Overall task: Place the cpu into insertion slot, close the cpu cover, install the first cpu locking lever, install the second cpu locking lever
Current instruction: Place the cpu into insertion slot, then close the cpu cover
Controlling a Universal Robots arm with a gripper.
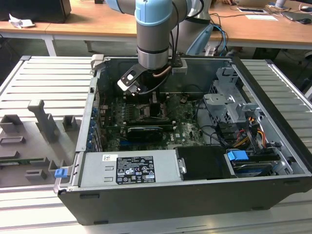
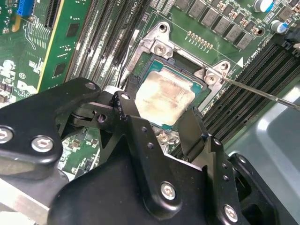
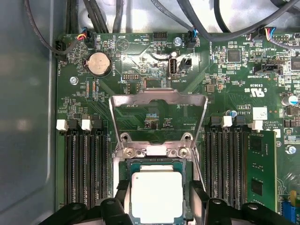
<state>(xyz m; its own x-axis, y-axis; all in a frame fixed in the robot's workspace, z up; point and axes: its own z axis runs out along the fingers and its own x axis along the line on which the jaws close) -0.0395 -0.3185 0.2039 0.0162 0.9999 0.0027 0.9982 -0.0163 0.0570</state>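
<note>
I see the small square silver-beige cpu [image 3: 157, 194] lying flat, face up, in the dark silver-rimmed insertion slot [image 2: 154, 48], its edges parallel to the black memory slots [image 3: 84, 168] on both sides. The thin silvery cpu cover [image 3: 159, 97] is swung open, clear of it. The black gripper [image 3: 159, 187] straddles the chip; it is open and does not clamp it.

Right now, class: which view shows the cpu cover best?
The first wrist view: the cover stands open, its whole frame visible. The second wrist view catches its hinge end. In the exterior view the arm blocks it.
</note>
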